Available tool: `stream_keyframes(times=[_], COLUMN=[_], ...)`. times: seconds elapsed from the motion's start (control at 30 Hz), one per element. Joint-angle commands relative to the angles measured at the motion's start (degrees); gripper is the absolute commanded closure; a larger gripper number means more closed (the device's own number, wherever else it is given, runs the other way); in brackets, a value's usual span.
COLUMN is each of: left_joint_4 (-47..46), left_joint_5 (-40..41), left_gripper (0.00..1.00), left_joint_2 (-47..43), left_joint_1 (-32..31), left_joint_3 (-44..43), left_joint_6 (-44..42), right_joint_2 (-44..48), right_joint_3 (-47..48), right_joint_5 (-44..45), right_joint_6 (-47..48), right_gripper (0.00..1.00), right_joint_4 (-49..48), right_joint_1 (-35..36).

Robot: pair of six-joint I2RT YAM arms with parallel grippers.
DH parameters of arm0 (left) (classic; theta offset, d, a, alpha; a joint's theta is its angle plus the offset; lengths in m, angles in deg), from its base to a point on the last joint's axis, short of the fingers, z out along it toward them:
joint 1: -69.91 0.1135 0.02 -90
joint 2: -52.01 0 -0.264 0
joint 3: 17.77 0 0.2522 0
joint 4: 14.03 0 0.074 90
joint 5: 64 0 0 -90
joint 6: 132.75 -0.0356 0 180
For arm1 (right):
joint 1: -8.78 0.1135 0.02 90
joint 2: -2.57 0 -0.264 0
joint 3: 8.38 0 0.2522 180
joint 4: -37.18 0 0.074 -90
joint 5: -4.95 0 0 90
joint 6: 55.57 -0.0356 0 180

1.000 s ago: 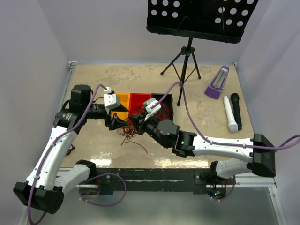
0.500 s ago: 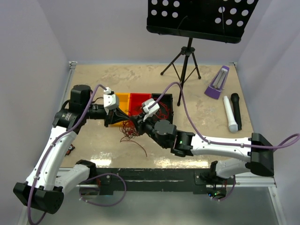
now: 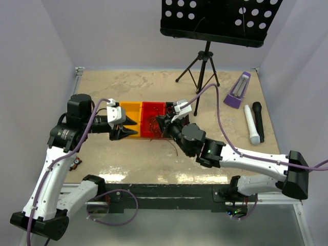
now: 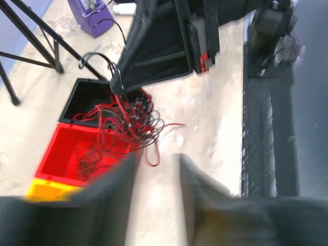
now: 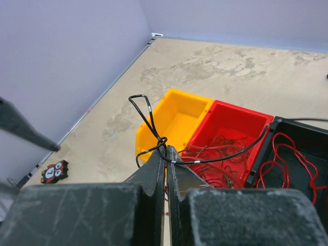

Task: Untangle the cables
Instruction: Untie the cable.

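My right gripper (image 3: pixel 160 124) (image 5: pixel 166 149) is shut on a thin black cable, and a tangle of red and dark cables (image 4: pixel 135 119) hangs from its tip over the red bin (image 3: pixel 152 109) (image 5: pixel 233 119). A black loop (image 5: pixel 147 118) rises above the fingertips. Dark cables (image 5: pixel 218 148) lie in the red bin, and red cables (image 5: pixel 287 156) lie in the black bin (image 5: pixel 302 134). My left gripper (image 3: pixel 134 128) (image 4: pixel 158 160) is just left of the tangle, in front of the yellow bin (image 3: pixel 131 108). Its blurred fingers stand apart with nothing between them.
A music stand's tripod (image 3: pixel 204 66) stands at the back. A purple metronome (image 3: pixel 237 90), a white microphone (image 3: pixel 251 124) and a black microphone (image 3: pixel 258 120) lie at the right. A small owl-faced object (image 5: pixel 55 171) sits by the left wall.
My right gripper has carried the cable tangle back and right over the bins. My left gripper has barely moved.
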Motion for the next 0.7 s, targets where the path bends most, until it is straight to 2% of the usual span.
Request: stream_keyframes(times=[0.0,0.1,0.3,0.67], left_joint_4=[-6.2,-15.3,-26.0,-30.6], left_joint_5=[-2.9,-4.0,-6.9,-6.2], left_gripper=[0.38,0.32,0.33,0.41], left_joint_2=[0.2,0.1,0.4,2.8], left_joint_1=[-0.1,-0.1,-0.1,-0.2], left_joint_3=[3.2,7.0,11.5,13.9], left_joint_6=[5.7,10.9,17.4,17.9], right_joint_2=[-0.1,-1.2,-2.5,-4.3], right_joint_3=[0.9,1.6,3.1,3.7], right_joint_5=[-2.1,-3.2,-4.6,-7.5], right_joint_6=[-0.8,-0.7,-0.8,-1.3], right_gripper=[1.00,1.00,1.00,1.00], right_joint_4=[-2.4,-2.9,-3.1,-4.4], right_joint_1=[0.4,0.4,0.4,1.2])
